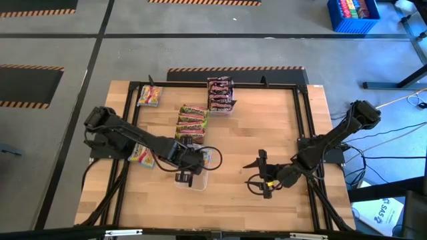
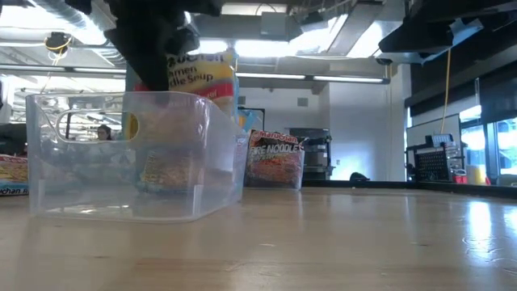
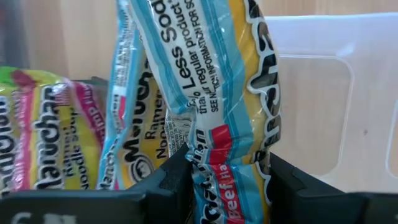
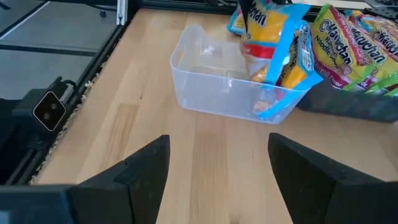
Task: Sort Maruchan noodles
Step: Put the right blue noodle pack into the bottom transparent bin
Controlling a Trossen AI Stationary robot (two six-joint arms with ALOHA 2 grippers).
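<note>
Packets [image 1: 192,124]: perhaps four green-orange, stacked.

The yellow-and-blue noodle packet [image 3: 205,106] pinched between the left gripper's fingers [image 3: 168,180] reads "Less Sodium" in part, "regular product", "Maruchan Ramen Noodle" and "Beef Fla…". The pink-and-yellow packet [image 3: 43,130] beside it shows "Maruchan Ramen Noodle Soup". In the low view the held packet [image 2: 198,73] reads "…dle Soup", and a dark packet [image 2: 275,158] standing farther back on the tabletop reads "Maruchan Fire Noodle". The green-and-orange packets [image 4: 357,43] carry "Maruchan Ramen Noodle".
</note>
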